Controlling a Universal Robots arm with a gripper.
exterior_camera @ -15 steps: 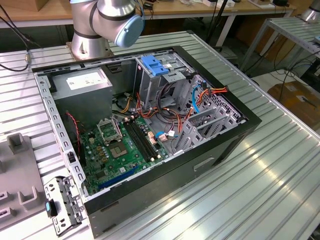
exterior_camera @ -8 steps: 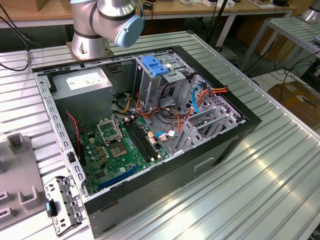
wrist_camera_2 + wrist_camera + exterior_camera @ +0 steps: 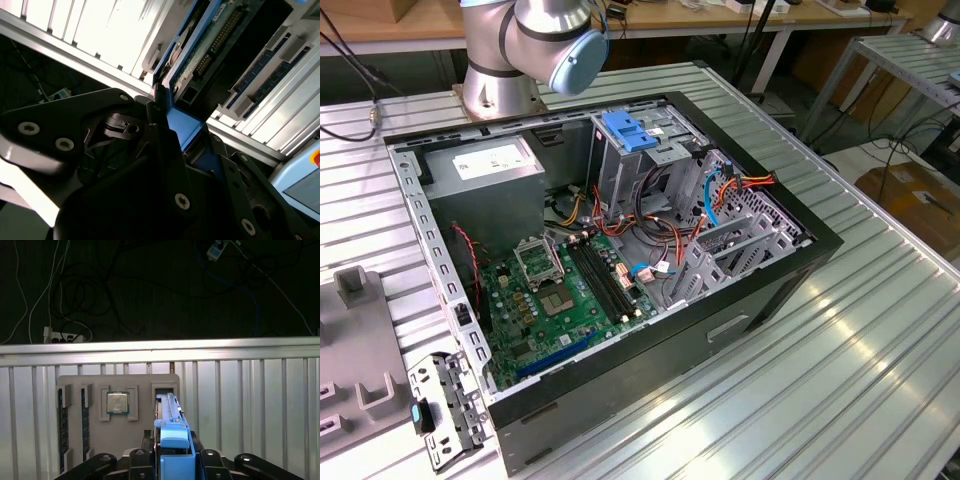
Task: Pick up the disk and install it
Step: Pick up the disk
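The disk is seen edge-on in the first wrist view, its blue carrier frame nearest the camera. Its far end reaches the dark slot of a grey holder block. I cannot tell whether it still rests in that slot. My gripper is shut on the disk, with black fingers on both sides of the blue frame. In the second wrist view the disk's green circuit underside and blue frame run up from between the fingers.
The grey holder block also carries a processor chip and memory sticks on the ribbed metal table. In the exterior view an open computer case shows a motherboard, a power supply and a grey drive cage with a blue latch.
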